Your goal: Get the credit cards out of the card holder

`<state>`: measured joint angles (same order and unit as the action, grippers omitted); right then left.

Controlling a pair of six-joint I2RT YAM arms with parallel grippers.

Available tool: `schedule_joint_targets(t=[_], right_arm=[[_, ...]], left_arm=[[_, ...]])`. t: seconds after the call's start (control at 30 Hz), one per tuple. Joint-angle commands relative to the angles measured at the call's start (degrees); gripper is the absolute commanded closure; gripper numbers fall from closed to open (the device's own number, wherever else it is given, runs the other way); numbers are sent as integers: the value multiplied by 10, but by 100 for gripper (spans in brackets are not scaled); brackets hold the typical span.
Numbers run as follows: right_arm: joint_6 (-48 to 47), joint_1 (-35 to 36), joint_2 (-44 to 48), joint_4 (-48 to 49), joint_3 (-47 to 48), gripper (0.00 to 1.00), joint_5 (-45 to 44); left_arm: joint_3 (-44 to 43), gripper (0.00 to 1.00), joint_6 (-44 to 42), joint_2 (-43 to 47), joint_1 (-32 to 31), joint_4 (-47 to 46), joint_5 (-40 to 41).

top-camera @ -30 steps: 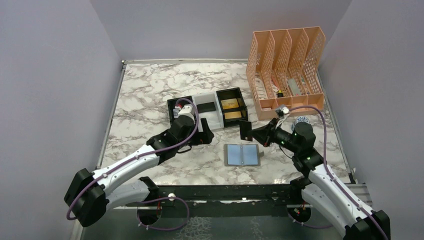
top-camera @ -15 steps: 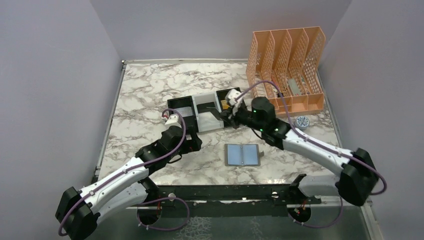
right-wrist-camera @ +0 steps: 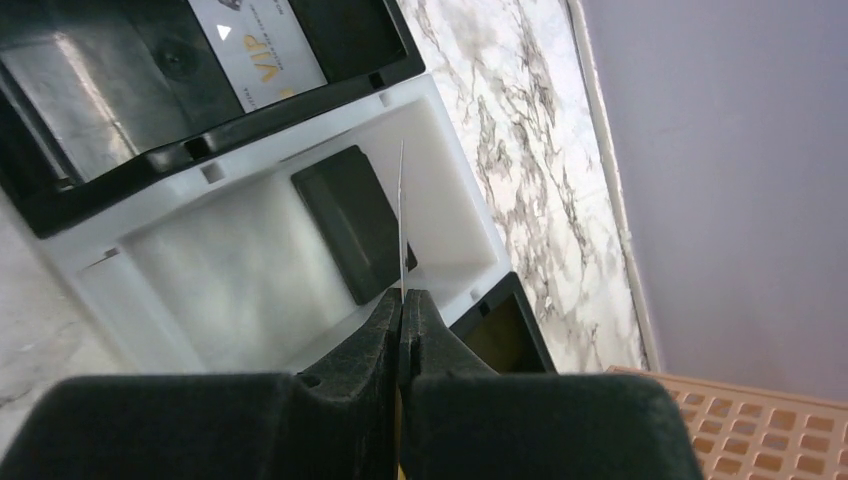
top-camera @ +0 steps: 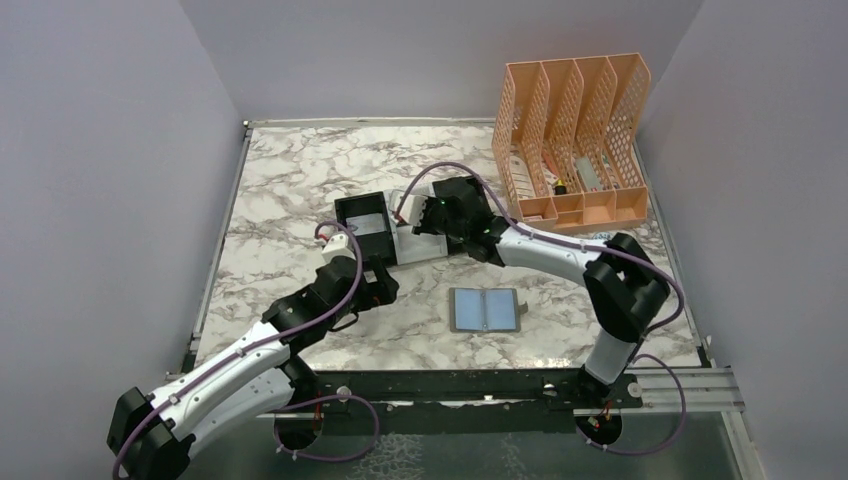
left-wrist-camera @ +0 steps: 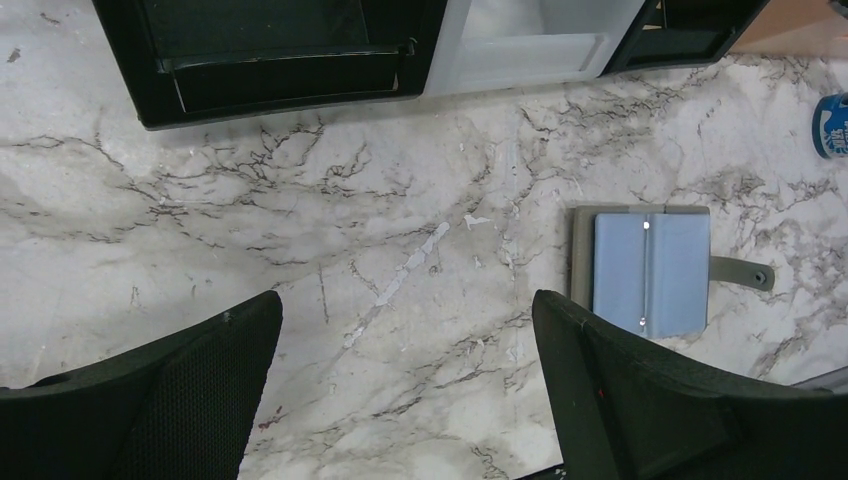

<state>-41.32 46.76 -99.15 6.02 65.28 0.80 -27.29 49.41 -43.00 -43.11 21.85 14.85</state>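
Observation:
The card holder (top-camera: 485, 310) lies open and flat on the marble, blue-grey inside up; it also shows in the left wrist view (left-wrist-camera: 650, 272). My right gripper (right-wrist-camera: 402, 300) is shut on a thin credit card (right-wrist-camera: 402, 220), seen edge-on, above the white middle compartment (right-wrist-camera: 240, 260) of the tray (top-camera: 362, 215). A dark card (right-wrist-camera: 350, 220) lies in that compartment. A card marked VIP (right-wrist-camera: 262, 45) lies in a black compartment beside it. My left gripper (left-wrist-camera: 405, 335) is open and empty above bare marble, left of the holder.
A peach mesh file rack (top-camera: 575, 140) stands at the back right with small items inside. A small blue round object (left-wrist-camera: 832, 125) lies on the marble right of the tray. Grey walls close in the table on three sides.
My right arm has swung left from beside the card holder to over the tray's middle compartment, carrying the card. My left arm has drawn back toward the near left.

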Motion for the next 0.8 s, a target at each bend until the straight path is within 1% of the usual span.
schedule_joint_targets(t=[0.0, 0.07, 0.57, 0.77], right_arm=[[-76, 1, -47, 11, 43, 99, -19], [-87, 2, -62, 11, 54, 99, -8], [-139, 1, -187, -16, 141, 99, -31], [-150, 2, -217, 0, 156, 97, -42]], left_arm=[[-3, 1, -2, 14, 3, 19, 30], [-5, 1, -2, 17, 3, 23, 33], [-14, 1, -10, 29, 3, 41, 40], [-12, 1, -5, 32, 3, 43, 37]])
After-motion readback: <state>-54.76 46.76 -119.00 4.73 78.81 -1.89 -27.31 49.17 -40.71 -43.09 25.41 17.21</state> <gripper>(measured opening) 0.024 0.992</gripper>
